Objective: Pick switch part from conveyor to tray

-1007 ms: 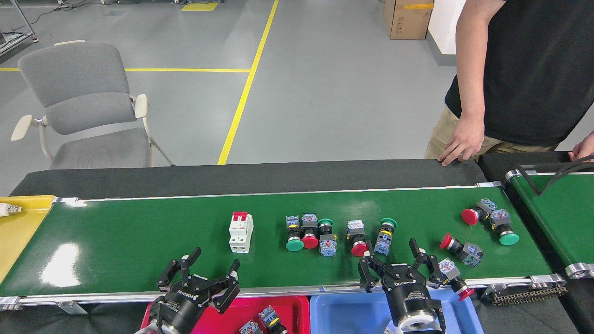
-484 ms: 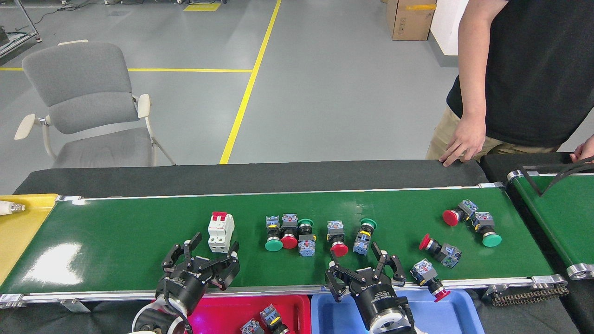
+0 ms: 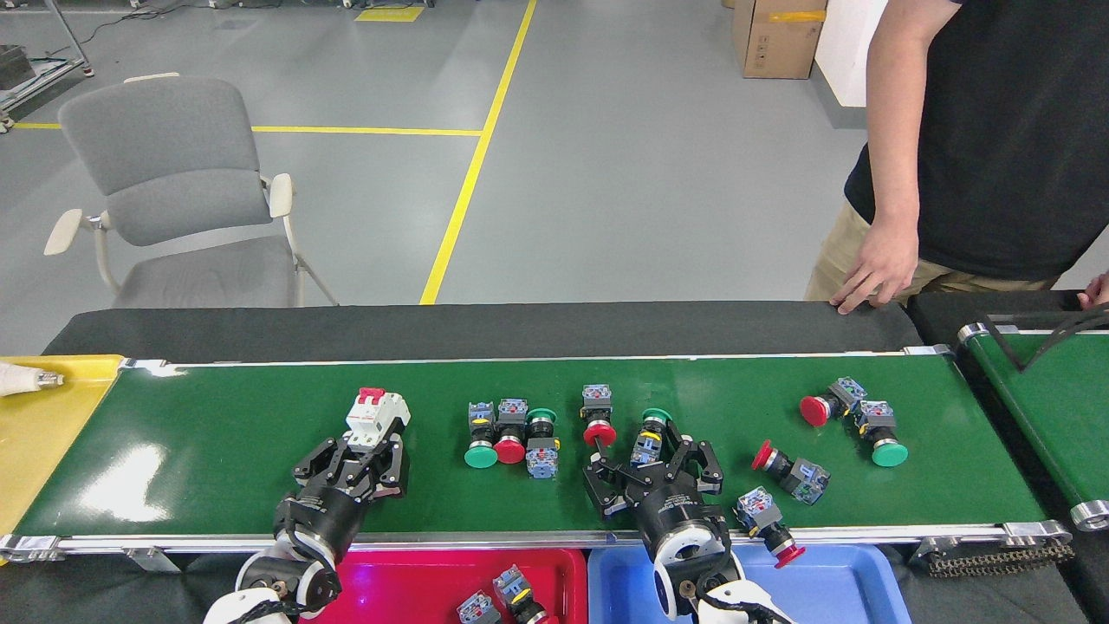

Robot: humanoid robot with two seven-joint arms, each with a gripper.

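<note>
Conveyor (image 3: 217, 451): long green belt running left to right, with silver rails at its near and far edges.
Left gripper (image 3: 357, 459): over the near left part of the belt, fingers at the near end of the white breaker (image 3: 376, 419); whether they press on it cannot be told.
White breaker: white block with red levers, lying on the belt, tilted a little to the right.
Right gripper (image 3: 651, 472): over the near middle of the belt, fingers wide open, holding nothing; a green-capped switch (image 3: 650, 433) lies between its fingertips.
Other switch parts: a cluster of three (image 3: 511, 433) between the two grippers; a red-capped one (image 3: 598, 414) just left of the green-capped switch; four more toward the right end.
Red tray (image 3: 416, 582): near side, below the belt, with two switch parts inside.
Blue tray (image 3: 832, 589): near side, right of the red tray.
Yellow tray (image 3: 43, 416): at the belt's left end.
Person (image 3: 979, 139): standing at the far right, a hand (image 3: 875, 270) on the black table edge.
Chair (image 3: 173, 191): grey, on the floor at far left.
</note>
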